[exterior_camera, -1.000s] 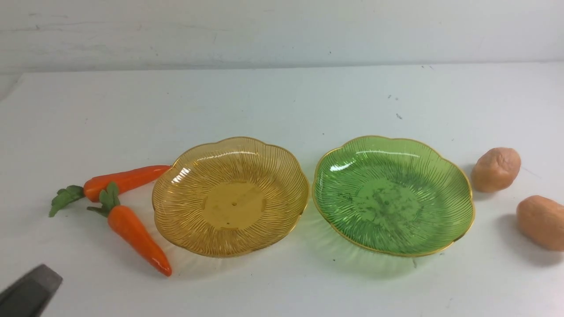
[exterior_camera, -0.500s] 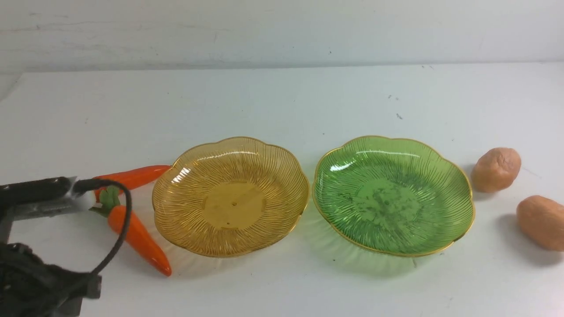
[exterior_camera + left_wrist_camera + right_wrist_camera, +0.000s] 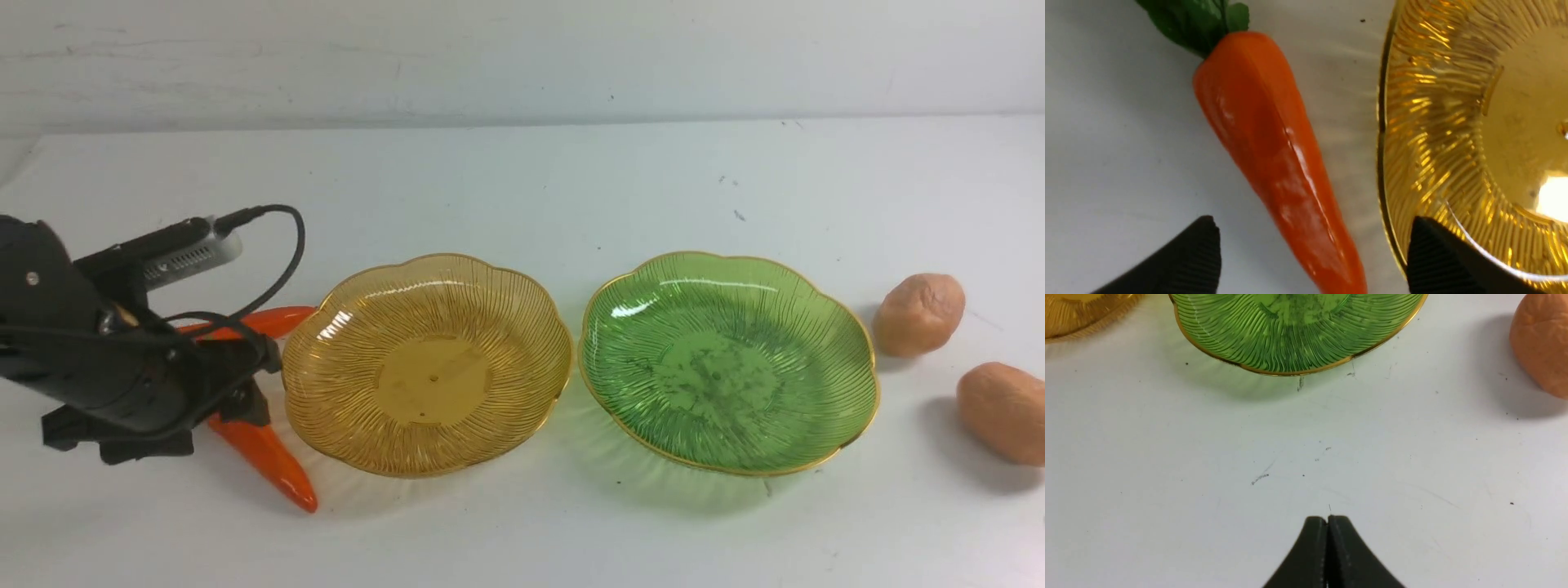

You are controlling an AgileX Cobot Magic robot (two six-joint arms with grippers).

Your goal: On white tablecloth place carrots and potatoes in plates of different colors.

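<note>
Above near carrot (image 3: pixel 1282 163), left pincer (image 3: pixel 1314 249) wide open; right pincer (image 3: pixel 1327 522) closed

Glossy orange carrots (image 3: pixel 263 459), apparently two, lie partly hidden beside the amber plate (image 3: pixel 433 380).

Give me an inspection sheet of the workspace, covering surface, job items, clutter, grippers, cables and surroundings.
Surface: white tablecloth, small dark specks
Plates: amber plate and green plate, both empty
Carrots: two, left of the amber plate, partly hidden by the left arm
Potatoes: two, right of the green plate
Clutter: nothing seen
Left gripper: open, above a carrot, holding nothing
Right gripper: shut, empty
Cables: black cable looping at the left arm
Surroundings: pale backdrop, faint marks
</note>
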